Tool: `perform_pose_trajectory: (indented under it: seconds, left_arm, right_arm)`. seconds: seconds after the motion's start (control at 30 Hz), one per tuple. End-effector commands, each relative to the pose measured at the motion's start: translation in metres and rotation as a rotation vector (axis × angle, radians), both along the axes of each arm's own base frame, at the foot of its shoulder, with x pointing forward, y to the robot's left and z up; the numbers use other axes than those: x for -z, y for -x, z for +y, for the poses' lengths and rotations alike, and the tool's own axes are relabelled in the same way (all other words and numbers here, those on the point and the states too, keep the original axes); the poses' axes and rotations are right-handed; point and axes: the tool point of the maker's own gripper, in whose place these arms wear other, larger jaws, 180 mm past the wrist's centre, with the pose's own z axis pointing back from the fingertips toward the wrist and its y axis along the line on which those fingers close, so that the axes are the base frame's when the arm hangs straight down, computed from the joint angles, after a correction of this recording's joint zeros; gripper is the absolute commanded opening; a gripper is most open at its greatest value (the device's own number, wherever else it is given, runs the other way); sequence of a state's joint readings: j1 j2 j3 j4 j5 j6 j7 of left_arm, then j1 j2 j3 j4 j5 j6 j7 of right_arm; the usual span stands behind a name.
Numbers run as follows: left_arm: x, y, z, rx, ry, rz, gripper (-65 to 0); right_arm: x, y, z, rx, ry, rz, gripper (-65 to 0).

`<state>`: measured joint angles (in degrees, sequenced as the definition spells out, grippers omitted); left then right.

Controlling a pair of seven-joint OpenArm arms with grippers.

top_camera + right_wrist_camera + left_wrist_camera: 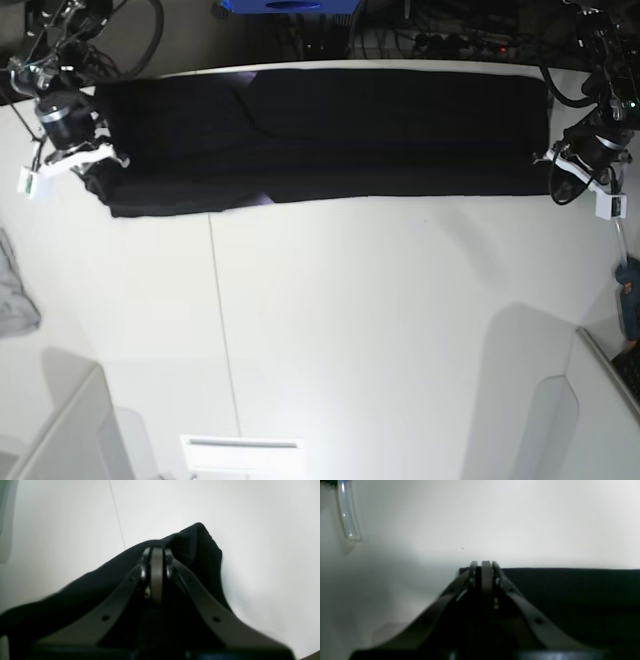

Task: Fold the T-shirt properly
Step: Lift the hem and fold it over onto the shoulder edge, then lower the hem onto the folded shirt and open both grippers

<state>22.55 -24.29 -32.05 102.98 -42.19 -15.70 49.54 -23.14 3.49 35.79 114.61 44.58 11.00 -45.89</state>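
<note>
So you've got one T-shirt (330, 135), two grippers, one white table (380, 330) and one small grey cloth (14, 290) off at the table's left edge in the base view.

The shirt is plain black and is held up off the table as a long band between the two grippers, reaching almost from one arm to the other. Its near edge runs fairly straight on the side by your left arm and sags lower toward your right arm. There's a diagonal crease or overlap in the top layer, and a tiny sliver of purplish print peeks out along the near edge, left of the middle in the base view.

Your left gripper (483, 563) sits right at the shirt's corner, jaws pinched together. In the left wrist view the black edge runs dead straight away from the fingertips, but you can't really tell whether any cloth is caught between them.

Your right gripper (157, 551) is also closed tight, with black fabric bunched up around the tips in a raised peak, so it looks clamped on the shirt at that end.

A clear tube (346, 512) hangs in the left wrist view's corner.
</note>
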Motion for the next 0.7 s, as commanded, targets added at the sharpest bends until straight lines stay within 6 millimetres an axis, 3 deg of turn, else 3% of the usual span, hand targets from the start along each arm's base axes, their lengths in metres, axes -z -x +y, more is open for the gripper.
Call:
perform_pose_trajectory:
  seconds: [0.0,0.3,0.67]
  left_arm:
    - [-0.015,-0.008,0.003,0.013,-0.02,-0.046,-65.0]
    - [-0.013,-0.007,0.002,0.012,-0.016,-0.043,-65.0]
    - [-0.013,0.012,-0.009,0.052,-0.035,-0.012,-65.0]
  right_arm:
    - [-0.009,0.0,-0.001,-0.001,0.004,-0.034,-65.0]
    - [-0.004,0.022,0.005,0.004,-0.093,-0.016,-65.0]
    - [0.01,0.045,0.004,-0.002,-0.09,0.057,-65.0]
